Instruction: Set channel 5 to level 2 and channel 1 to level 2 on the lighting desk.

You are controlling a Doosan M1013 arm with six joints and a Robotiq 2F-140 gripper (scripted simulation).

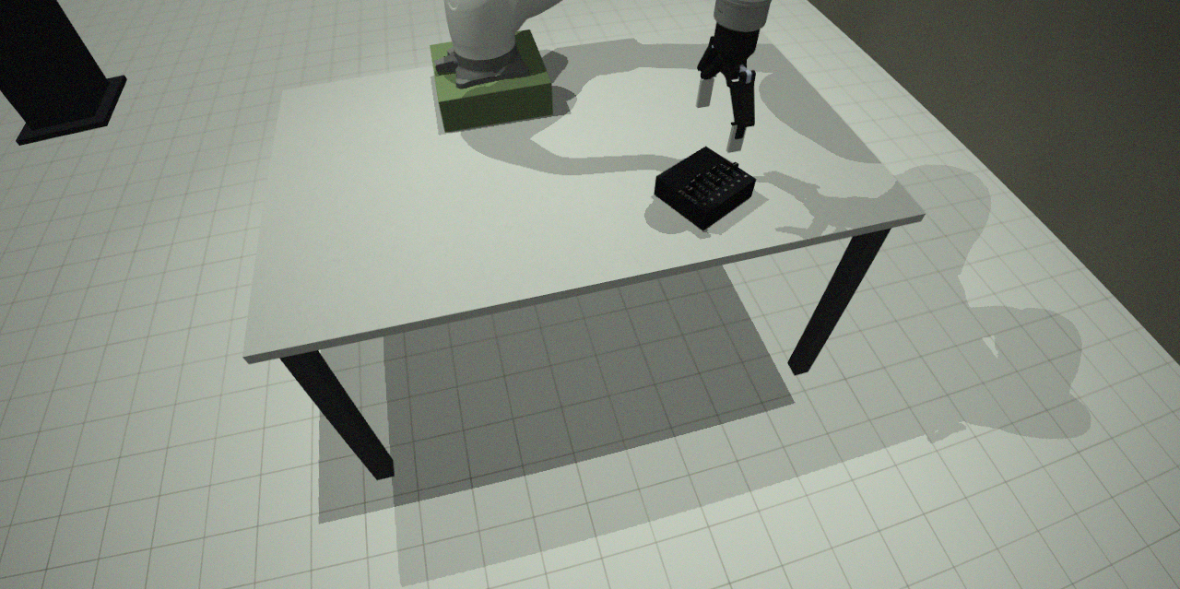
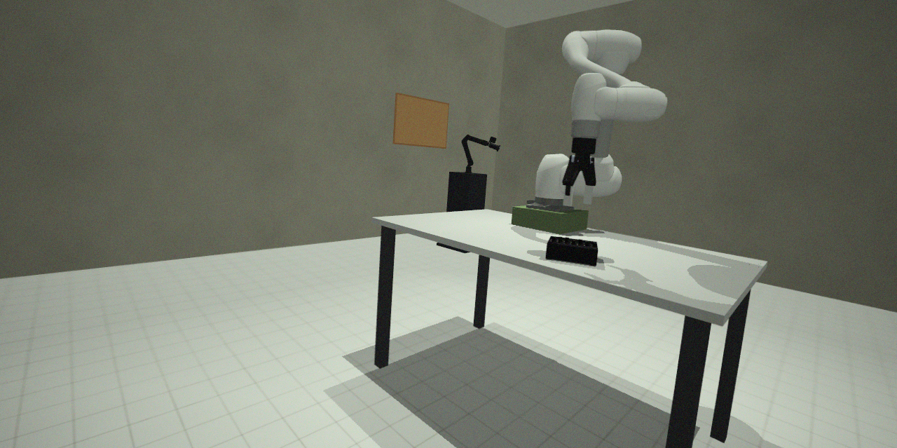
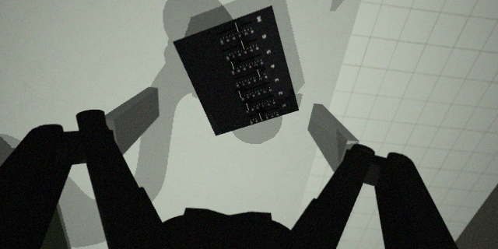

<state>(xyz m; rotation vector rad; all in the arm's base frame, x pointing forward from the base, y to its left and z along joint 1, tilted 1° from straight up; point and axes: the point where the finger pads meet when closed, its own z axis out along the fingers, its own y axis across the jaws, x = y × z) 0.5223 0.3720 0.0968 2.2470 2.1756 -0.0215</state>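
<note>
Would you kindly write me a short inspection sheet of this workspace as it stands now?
Surface: white table on dark legs; arm shadows fall across it.
Job's things: black lighting desk near the table's front edge, right of the middle, its faders in a row; levels too small to read.
Clutter: nothing seen on the table besides the green arm base.
Gripper: gripper open, holding nothing, pointing down, above the table beside the desk, apart from it.
Cables: nothing seen.
Surroundings: tiled floor, grey walls, orange board, small black arm on a pedestal, dark posts.
</note>
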